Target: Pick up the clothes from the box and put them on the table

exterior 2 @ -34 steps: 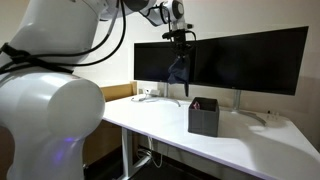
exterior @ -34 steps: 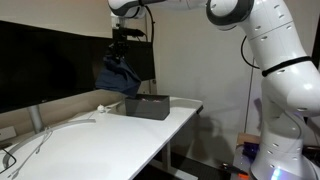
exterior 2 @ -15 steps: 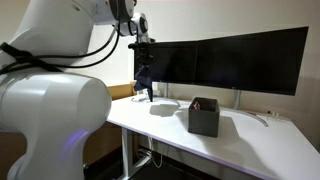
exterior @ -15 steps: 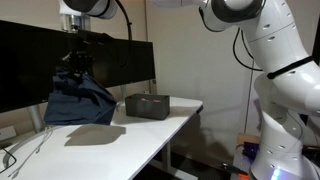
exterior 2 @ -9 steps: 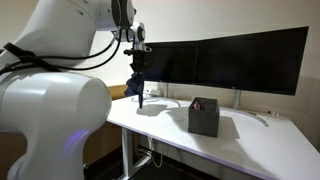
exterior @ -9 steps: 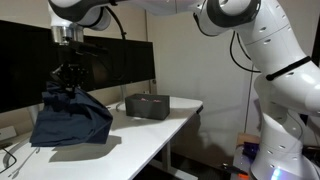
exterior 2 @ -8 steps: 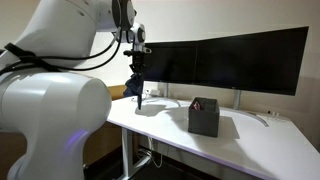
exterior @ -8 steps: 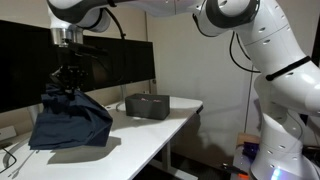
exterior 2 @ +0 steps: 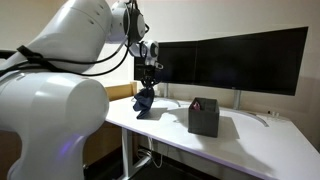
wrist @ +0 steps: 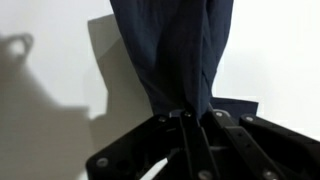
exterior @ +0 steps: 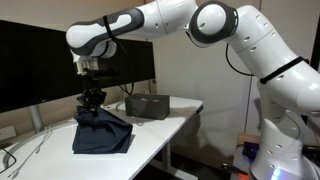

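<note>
Here — white table point(exterior: 100, 162), dark monitors point(exterior: 30, 65).

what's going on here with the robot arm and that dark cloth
The robot's gripper is shut on a bunched fold of the dark navy garment, holding it over the white table. The garment's lower part appears to rest spread on the tabletop, apart from the small dark box farther along the desk. The wrist view shows the fabric pinched between the fingers. It has not been let go yet.
</note>
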